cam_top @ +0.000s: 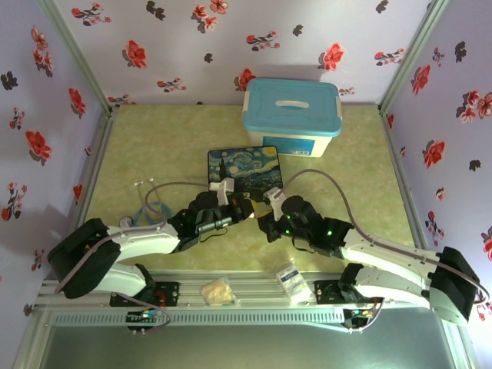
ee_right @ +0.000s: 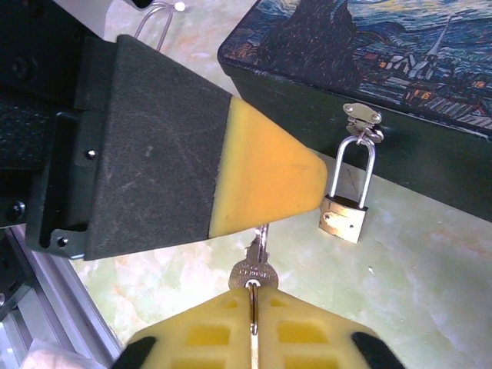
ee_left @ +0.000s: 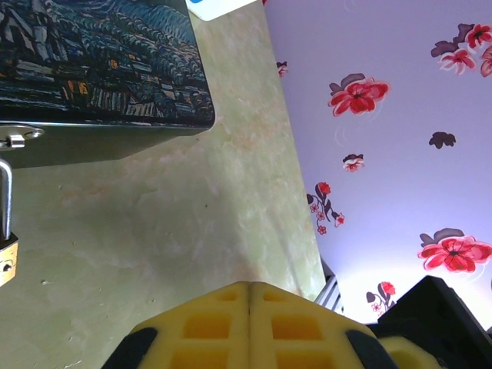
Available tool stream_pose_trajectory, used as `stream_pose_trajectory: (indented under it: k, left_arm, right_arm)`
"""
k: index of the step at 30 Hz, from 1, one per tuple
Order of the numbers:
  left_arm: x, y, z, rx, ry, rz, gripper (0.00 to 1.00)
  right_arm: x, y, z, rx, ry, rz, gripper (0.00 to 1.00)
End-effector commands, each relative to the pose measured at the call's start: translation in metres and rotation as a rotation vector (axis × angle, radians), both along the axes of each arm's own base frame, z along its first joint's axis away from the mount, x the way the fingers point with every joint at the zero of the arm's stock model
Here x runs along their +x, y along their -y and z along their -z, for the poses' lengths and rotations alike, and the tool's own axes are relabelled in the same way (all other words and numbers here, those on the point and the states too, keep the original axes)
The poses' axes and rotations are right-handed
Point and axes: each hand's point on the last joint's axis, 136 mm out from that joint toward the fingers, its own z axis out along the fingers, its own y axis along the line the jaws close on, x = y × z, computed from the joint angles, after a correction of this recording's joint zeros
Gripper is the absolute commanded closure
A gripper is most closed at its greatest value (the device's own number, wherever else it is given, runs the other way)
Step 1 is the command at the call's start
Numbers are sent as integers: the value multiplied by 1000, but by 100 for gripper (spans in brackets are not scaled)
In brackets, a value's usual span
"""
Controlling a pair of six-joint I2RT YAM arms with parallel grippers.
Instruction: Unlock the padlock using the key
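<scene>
The small brass padlock (ee_right: 344, 219) hangs by its silver shackle from the hasp of the Starry-Night tin box (ee_right: 369, 77); it also sits at the left edge of the left wrist view (ee_left: 6, 261). My right gripper (ee_right: 254, 296) pinches the ring of the silver key (ee_right: 254, 270), with the key's head just beyond its tips. The blade runs up and disappears under the yellow fingertips (ee_right: 261, 173) of my left gripper (ee_left: 250, 288), whose jaws are pressed together. The two grippers (cam_top: 244, 209) (cam_top: 265, 211) meet in front of the box, left of the padlock.
A white bin with a blue lid (cam_top: 292, 115) stands behind the tin box (cam_top: 244, 169). A grey cable and blue loop (cam_top: 154, 207) lie at the left. Two small packets (cam_top: 217, 290) (cam_top: 290, 278) rest on the front rail. Flowered walls close in three sides.
</scene>
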Motion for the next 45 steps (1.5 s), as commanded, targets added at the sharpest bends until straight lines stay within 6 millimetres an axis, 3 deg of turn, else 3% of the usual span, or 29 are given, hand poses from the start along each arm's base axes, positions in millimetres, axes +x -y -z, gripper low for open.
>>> stream_pose_trajectory:
  k: [1, 2, 6, 13, 15, 21, 29, 35, 45]
  left_arm:
    - [-2, 3, -2, 6, 27, 19, 100]
    - [-1, 1, -6, -1, 43, 14, 100]
    - [7, -12, -26, -30, 126, -42, 100]
    - [20, -43, -76, -185, 254, -139, 100]
    - [17, -48, -97, -237, 324, -144, 100]
    - [14, -62, -126, -310, 409, -181, 100]
    - [9, -69, -149, -372, 473, -197, 100]
    - [10, -72, -148, -385, 475, -216, 100]
    - [12, -74, -144, -388, 467, -229, 100]
  right_arm:
    - [9, 7, -7, 16, 31, 56, 51]
    - [11, 8, -10, 42, 32, 67, 35]
    - [13, 4, -39, 239, 14, 53, 18]
    - [22, -11, -103, 647, -13, -58, 17]
    - [21, -18, -117, 709, -25, -94, 18]
    - [16, -32, -144, 865, -73, -185, 19]
    - [14, -42, -149, 958, -112, -233, 29]
    - [6, -59, -136, 930, -144, -268, 42]
    - [10, -52, -132, 966, -123, -223, 67]
